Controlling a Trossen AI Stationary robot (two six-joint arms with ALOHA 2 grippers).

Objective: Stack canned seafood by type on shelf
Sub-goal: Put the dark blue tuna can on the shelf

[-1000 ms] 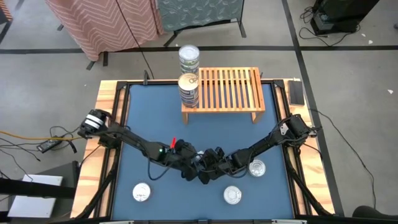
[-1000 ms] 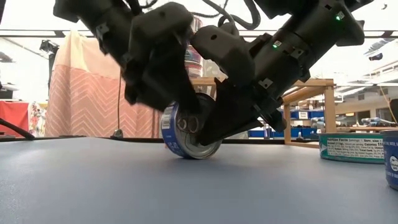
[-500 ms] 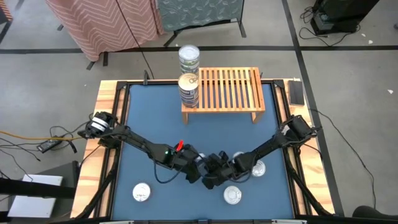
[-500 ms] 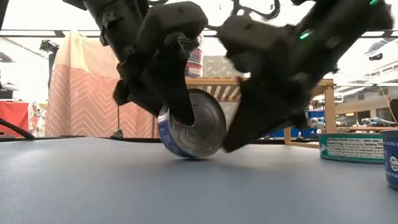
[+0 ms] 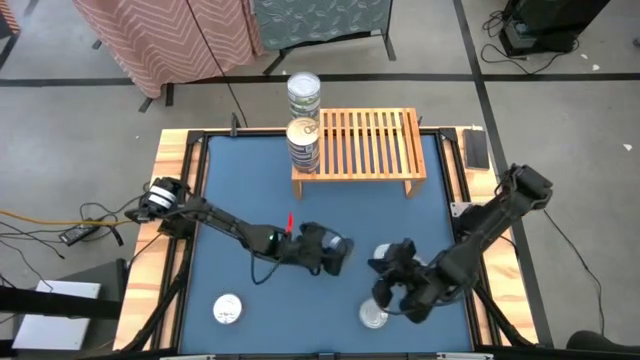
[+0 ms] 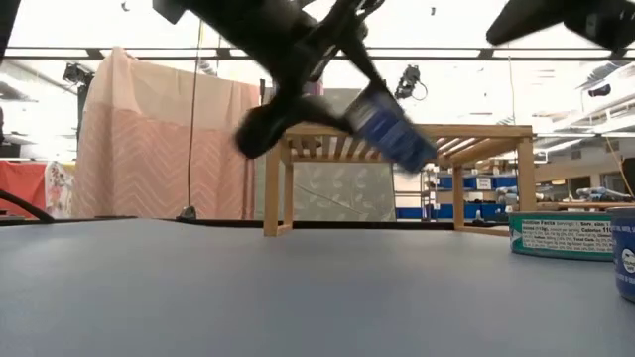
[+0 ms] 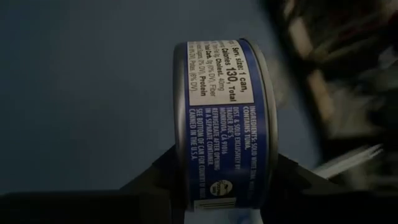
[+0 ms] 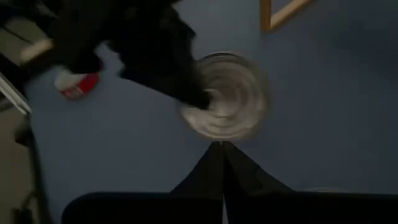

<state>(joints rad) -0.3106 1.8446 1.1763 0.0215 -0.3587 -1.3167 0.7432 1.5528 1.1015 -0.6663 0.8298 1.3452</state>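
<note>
We see the left hand (image 5: 330, 250) near the middle of the blue bench (image 5: 240, 190), its fingers closed on a blue-labelled tuna can (image 7: 222, 124) gripped across its flat faces, so the label band faces the wrist camera; in the low view this can (image 6: 392, 137) hangs tilted in the air, clear of the bench top. The right hand (image 5: 392, 283) sits toward the near right part of the bench with its fingers pressed fully together and nothing between them. Just beside and partly under it lies a silver-topped can (image 5: 372, 316) flat on the bench, and another silver-topped can (image 5: 228, 309) lies flat near the front left corner, well apart from both hands. In the low view two more cans show at the right edge, a teal-labelled one (image 6: 561, 235) and a blue-labelled one (image 6: 625, 260), both resting flat. The light-wood shelf (image 5: 370, 140) with its slatted top stands at the far side of the bench; a stack of cans (image 5: 303, 145) rises on its left end, and a second stack of cans (image 5: 304, 96) stands just behind that one, at the shelf's far left corner. The rest of the slats carry nothing. Between the held can and the shelf the blue surface lies open, the stack on the left end being the nearest thing to that stretch. A pink patterned cloth (image 5: 170, 35) hangs beyond the bench.
</note>
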